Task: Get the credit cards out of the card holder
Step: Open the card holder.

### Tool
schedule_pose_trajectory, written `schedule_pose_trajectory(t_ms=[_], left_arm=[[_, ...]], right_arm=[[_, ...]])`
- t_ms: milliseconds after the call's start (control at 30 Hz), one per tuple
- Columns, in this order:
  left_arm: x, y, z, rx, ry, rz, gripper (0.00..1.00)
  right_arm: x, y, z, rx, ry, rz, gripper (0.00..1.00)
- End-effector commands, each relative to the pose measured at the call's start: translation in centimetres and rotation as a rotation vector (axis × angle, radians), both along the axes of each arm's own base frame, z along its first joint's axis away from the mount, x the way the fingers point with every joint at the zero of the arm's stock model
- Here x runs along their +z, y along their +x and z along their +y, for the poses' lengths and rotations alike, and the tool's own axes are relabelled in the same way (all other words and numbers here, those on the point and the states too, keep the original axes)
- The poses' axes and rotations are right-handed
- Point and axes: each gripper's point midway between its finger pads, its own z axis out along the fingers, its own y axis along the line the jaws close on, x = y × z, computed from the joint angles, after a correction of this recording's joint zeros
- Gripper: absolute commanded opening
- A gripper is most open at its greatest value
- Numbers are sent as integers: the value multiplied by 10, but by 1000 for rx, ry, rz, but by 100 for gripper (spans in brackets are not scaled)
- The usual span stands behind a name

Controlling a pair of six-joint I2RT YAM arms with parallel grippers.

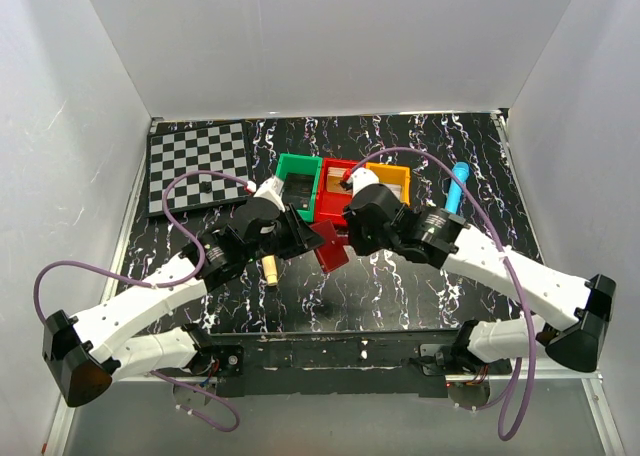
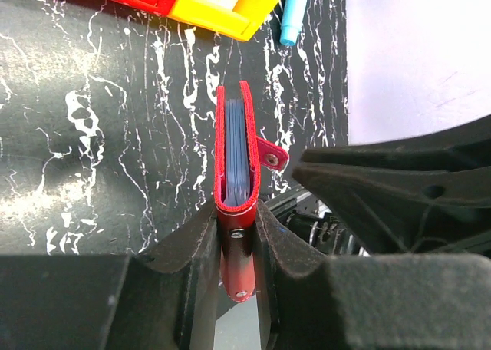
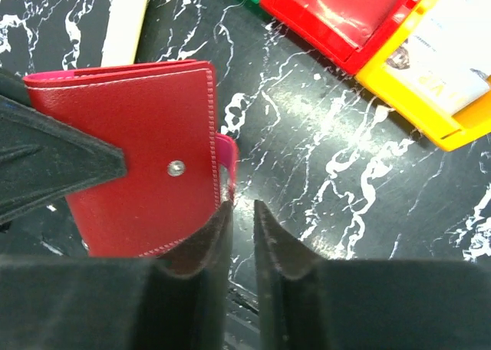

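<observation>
Left gripper (image 2: 236, 212) first: I have it clamped on the fold of the card holder (image 3: 153, 127), held on edge just on the near side of the red bin (image 3: 337, 8), long axis running across that gripper's fingers. My right gripper (image 3: 242, 208), jaws a sliver apart and empty, sits at the holder's free edge just beside the loose snap tab (image 3: 226, 150), so it is better placed to pull. Only the left wrist view shows the bluish cards (image 2: 235, 146) between the covers; the right shows the closed face.
</observation>
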Motion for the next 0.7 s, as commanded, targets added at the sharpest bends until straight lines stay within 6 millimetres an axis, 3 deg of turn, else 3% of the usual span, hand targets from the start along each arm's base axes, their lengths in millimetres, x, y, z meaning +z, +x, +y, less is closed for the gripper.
schedule_pose_trajectory(t_ms=[0, 100, 200, 300, 500, 667], left_arm=[[11, 3, 5, -3, -11, -78, 0], [11, 3, 7, -25, 15, -116, 0], [10, 1, 5, -67, 15, -160, 0], [13, -2, 1, -96, -18, -199, 0], [20, -10, -3, -145, -66, -221, 0], [26, -14, -5, -171, -99, -252, 0]], right_arm=[[20, 2, -13, -32, 83, -5, 37], [35, -1, -17, -17, 125, -30, 51], [51, -15, -4, 87, 217, -25, 53], [61, -31, 14, 202, 301, 1, 48], [44, -44, 35, 298, 323, 94, 30], [21, -35, 28, 236, 262, 126, 23]])
